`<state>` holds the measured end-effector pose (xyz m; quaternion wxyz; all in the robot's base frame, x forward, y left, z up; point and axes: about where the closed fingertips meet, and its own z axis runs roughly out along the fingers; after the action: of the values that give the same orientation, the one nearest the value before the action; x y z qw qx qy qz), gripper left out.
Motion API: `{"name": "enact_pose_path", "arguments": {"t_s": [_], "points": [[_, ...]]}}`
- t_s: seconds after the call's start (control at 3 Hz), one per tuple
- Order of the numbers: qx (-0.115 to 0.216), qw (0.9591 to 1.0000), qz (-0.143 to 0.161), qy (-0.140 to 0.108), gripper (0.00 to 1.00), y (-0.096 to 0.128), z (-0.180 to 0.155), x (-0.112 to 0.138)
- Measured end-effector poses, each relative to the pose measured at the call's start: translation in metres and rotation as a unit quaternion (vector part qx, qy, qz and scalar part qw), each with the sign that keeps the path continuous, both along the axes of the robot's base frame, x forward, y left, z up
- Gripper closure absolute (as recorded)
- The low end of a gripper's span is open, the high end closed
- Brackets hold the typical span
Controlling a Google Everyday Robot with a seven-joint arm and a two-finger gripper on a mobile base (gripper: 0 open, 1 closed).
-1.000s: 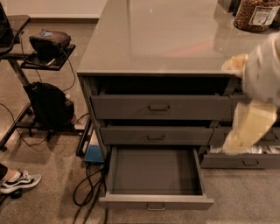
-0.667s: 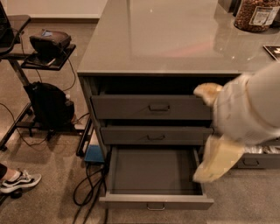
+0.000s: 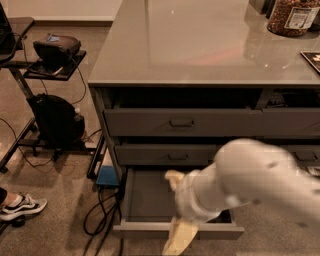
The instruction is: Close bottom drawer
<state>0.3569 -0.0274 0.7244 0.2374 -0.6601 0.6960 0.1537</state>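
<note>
The bottom drawer [image 3: 144, 196] is pulled out at the foot of the grey cabinet, its long bare tray showing and its low front panel [image 3: 142, 230] toward me. My gripper [image 3: 172, 212] hangs over the drawer's front middle, at the end of my white arm [image 3: 250, 175]. Its pale yellow fingers are spread apart and hold nothing: one fingertip [image 3: 172, 177] lies over the tray, the other [image 3: 179, 239] crosses the front panel. The centre pull handle is hidden behind that lower finger.
Above are a middle drawer [image 3: 165, 155] and a top drawer [image 3: 180, 122], both slightly out. A jar [image 3: 292, 15] stands on the countertop [image 3: 200, 45]. On the floor at left are a black bag [image 3: 55, 117], cables [image 3: 102, 210], a blue box [image 3: 107, 176] and a shoe [image 3: 20, 206].
My arm has swung from the right side of the cabinet leftward and down, so the gripper now sits over the bottom drawer's front. The drawer has not visibly moved.
</note>
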Motion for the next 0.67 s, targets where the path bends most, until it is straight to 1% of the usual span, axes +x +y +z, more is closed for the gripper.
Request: {"name": "enact_pose_path", "arguments": {"t_s": [0.33,0.67], "points": [[-0.03,0.9958,0.016,0.085,0.0,0.015,-0.14,-0.025],[-0.06,0.9892,-0.016,0.132,0.0,-0.005,-0.246,-0.024]]}}
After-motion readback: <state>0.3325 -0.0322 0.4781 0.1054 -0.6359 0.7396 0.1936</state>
